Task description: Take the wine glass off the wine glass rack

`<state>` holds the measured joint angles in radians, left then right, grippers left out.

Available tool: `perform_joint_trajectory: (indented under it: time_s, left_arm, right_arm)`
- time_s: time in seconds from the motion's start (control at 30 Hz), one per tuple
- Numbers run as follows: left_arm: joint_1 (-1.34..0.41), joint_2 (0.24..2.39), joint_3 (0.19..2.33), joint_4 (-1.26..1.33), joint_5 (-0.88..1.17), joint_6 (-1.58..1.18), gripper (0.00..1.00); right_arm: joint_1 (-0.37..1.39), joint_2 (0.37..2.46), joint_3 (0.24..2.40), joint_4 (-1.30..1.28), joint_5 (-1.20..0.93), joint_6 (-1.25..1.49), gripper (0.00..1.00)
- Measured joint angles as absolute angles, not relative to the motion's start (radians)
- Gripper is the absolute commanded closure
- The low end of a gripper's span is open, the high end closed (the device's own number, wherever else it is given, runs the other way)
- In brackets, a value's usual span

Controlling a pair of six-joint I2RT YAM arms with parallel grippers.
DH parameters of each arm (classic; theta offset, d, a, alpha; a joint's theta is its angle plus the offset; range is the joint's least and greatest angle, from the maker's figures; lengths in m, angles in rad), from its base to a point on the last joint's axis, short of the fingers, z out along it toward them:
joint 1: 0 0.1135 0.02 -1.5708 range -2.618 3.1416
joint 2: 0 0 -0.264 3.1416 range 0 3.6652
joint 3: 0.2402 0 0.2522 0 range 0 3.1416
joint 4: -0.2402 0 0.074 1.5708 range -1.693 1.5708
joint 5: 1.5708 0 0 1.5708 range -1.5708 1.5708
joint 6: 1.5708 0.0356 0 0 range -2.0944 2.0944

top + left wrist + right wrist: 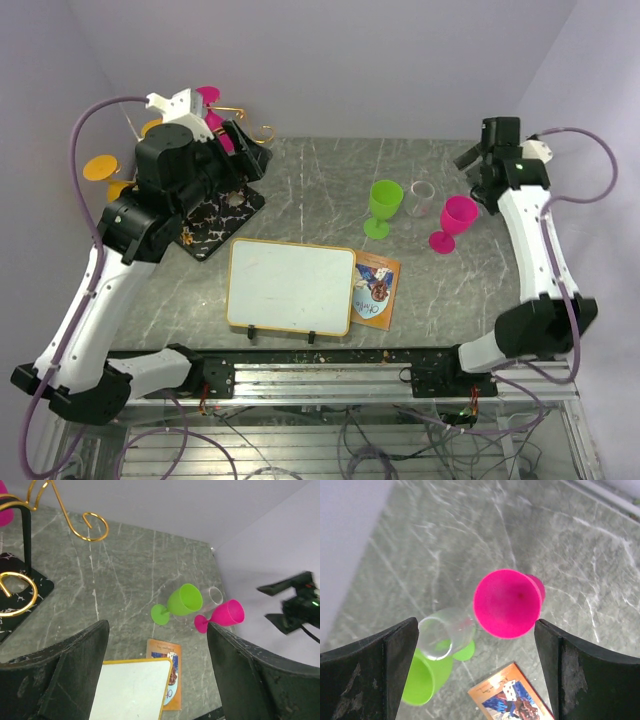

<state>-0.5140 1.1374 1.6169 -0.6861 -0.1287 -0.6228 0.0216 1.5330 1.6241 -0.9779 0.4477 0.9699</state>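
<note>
The wine glass rack stands at the back left on its black veined base, gold arms curling out. A pink wine glass and orange wine glasses hang on it. My left gripper is beside the rack, open, with nothing between its fingers. Three wine glasses stand on the table at the right: green, clear and pink. My right gripper hovers open above the pink one, its jaws apart from the glass.
A yellow-framed whiteboard lies in the middle of the table, with an orange card at its right edge. Walls close in behind and on both sides. The arms' mounting rail runs along the near edge.
</note>
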Motion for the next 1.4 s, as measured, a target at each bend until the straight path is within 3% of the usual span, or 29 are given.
perform_joint_trajectory:
  time_s: [0.13, 0.43, 0.5, 1.07, 1.4]
  left_arm:
    - [-0.463, 1.189, 1.646, -0.685, -0.117, -0.619, 0.10]
    - [-0.105, 1.343, 1.700, -0.631, 0.093, -0.667, 0.09]
    - [-0.064, 1.407, 1.746, -0.614, 0.121, -0.691, 0.03]
    - [0.013, 1.953, 2.248, -0.695, -0.038, -0.839, 0.21]
    - [0.023, 2.133, 2.399, -0.743, -0.110, -0.836, 0.26]
  right_arm:
    - [0.021, 1.391, 1.590, -0.923, 0.447, 0.933, 0.00]
    - [0.020, 1.179, 1.382, -0.708, 0.281, 0.784, 0.00]
    - [0.021, 1.163, 1.349, -0.688, 0.248, 0.768, 0.00]
    - [0.065, 1.144, 1.344, -0.645, 0.202, 0.743, 0.00]
    - [0.068, 1.144, 1.344, -0.644, 0.210, 0.743, 0.00]
